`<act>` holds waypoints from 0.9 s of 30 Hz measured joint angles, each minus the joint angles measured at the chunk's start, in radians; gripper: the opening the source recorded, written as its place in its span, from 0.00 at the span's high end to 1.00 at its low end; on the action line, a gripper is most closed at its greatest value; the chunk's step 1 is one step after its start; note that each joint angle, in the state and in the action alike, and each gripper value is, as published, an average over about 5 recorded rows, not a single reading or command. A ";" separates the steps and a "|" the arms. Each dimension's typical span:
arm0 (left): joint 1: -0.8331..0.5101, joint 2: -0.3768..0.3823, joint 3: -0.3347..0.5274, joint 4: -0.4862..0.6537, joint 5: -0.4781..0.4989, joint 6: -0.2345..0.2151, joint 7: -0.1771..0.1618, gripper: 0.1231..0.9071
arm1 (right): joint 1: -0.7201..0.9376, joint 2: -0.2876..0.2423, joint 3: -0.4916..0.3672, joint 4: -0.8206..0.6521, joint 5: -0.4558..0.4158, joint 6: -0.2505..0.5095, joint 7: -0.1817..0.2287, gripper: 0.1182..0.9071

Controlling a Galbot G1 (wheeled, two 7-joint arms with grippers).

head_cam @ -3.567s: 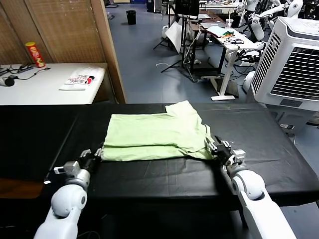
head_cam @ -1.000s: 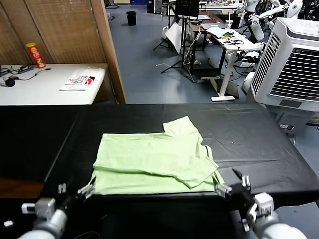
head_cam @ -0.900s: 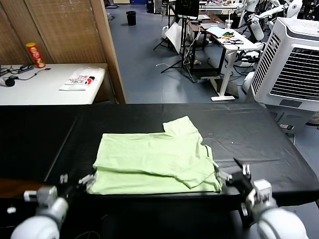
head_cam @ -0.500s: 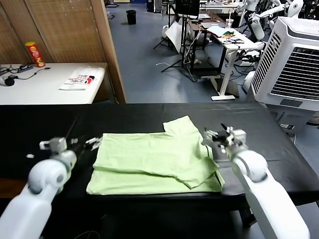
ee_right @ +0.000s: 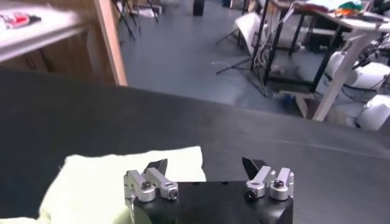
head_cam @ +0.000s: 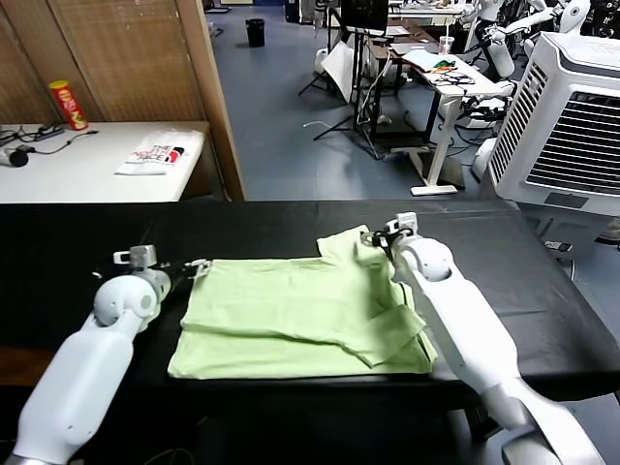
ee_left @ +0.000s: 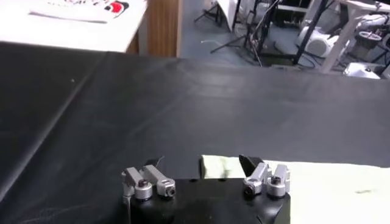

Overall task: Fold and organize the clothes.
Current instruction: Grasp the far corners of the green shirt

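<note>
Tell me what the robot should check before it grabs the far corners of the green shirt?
1. Left gripper jaws open: ok.
2. Right gripper jaws open: ok.
3. Left gripper beside the far left corner of the green shirt: ok.
4. Right gripper over the sleeve at the far right: ok.
5. Shirt lying smooth: not ok, wrinkled near the right side.
6. Fabric between either gripper's jaws: cannot tell.

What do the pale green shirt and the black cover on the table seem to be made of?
Pale green short-sleeved shirt: thin, soft woven cloth, probably cotton; matte, lying in flat layers with fine creases.
Black table cover: smooth sheet, perhaps vinyl or coated cloth; faint sheen and long shallow wrinkles. The exact material is uncertain.
</note>
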 joint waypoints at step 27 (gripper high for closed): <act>-0.012 -0.036 0.003 0.023 0.030 -0.025 0.044 0.99 | -0.037 -0.001 0.056 0.032 0.020 0.058 -0.016 0.99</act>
